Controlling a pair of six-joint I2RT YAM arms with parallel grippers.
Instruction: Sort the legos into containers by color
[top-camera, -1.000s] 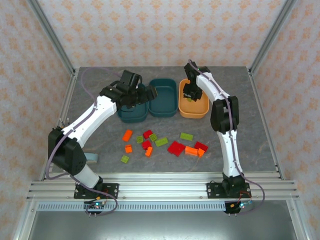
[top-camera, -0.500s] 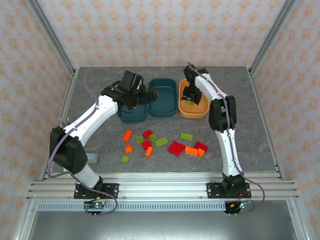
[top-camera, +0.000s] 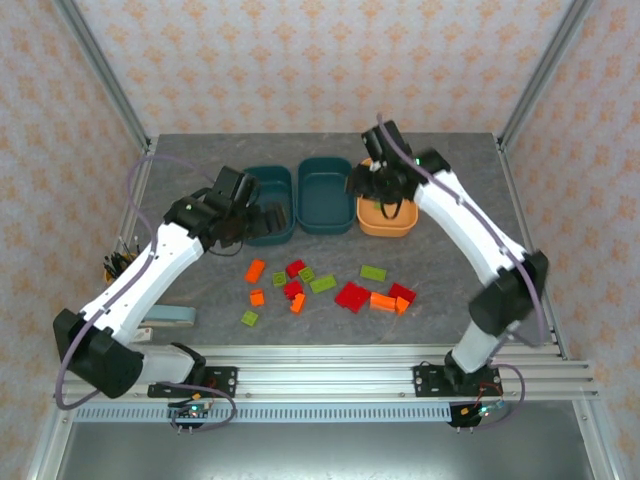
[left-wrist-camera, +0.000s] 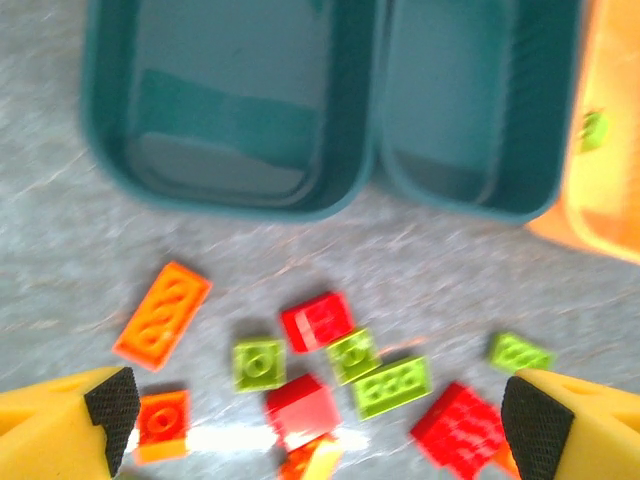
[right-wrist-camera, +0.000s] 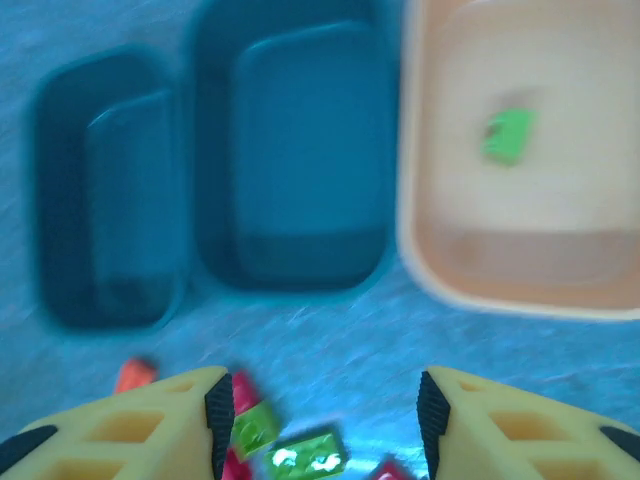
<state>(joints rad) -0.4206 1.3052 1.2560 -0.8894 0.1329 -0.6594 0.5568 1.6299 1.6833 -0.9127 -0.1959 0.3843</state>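
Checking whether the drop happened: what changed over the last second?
The right gripper opened, letting a green lego go into the orange tub, and drew back. The left gripper, open, pulled away from the left teal tub toward the loose legos. All else stayed put.

Three shallow, rounded tubs stand upright in a row: the orange tub (top-camera: 385, 229), a dark teal tub (top-camera: 326, 195) just beside it on its left, and a second teal tub (top-camera: 277, 188) left of that. Both teal ones look empty. One lime green lego (right-wrist-camera: 508, 135) lies flat inside the orange tub. The other legos (top-camera: 322, 285), orange, red and lime green, lie scattered flat nearer than the orange tub and mostly to its left, among them a long orange brick (top-camera: 256, 270) and a large red brick (top-camera: 352, 296).
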